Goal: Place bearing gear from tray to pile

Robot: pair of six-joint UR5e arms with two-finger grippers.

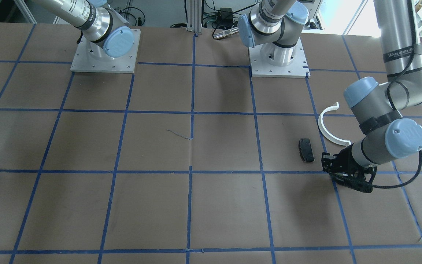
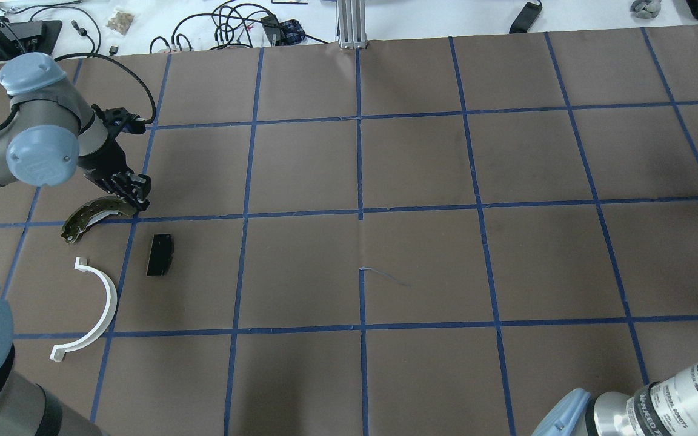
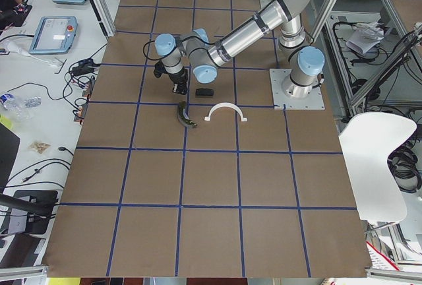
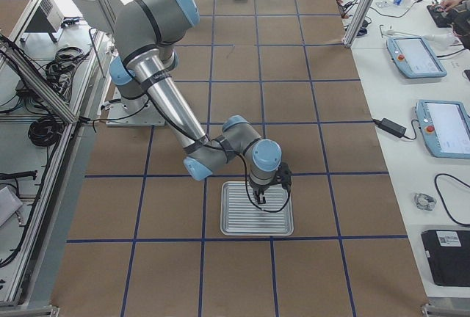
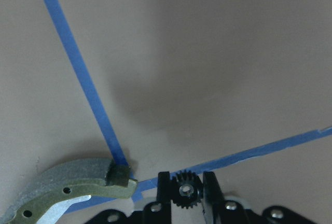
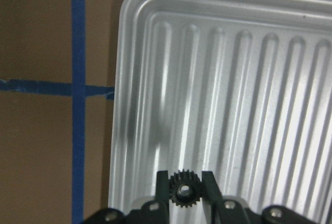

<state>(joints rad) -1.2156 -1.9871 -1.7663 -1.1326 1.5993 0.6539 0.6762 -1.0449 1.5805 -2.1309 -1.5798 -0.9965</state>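
Black toothed wheel (image 5: 182, 191) shows between the close-set fingers of left gripper (image 2: 135, 192) and right gripper (image 6: 185, 176) alike; whether either is the bearing gear gripped, I cannot tell. Left gripper is the nearer to the pile (image 2: 160, 255): olive brake shoe (image 5: 67, 187) ends just beside its fingertips, curving away sideways. Right gripper hangs over the ribbed tray (image 6: 259, 79). Lettering on the left arm (image 1: 398, 36) is too blurred to read.

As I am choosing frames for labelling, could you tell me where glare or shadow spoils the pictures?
Right wrist view: glare streaks run along the ribs of the tray. Front-facing view: the bright background at the top right is blown out white. Left wrist view: a soft shadow falls on the paper, and the brake shoe is slightly blurred.
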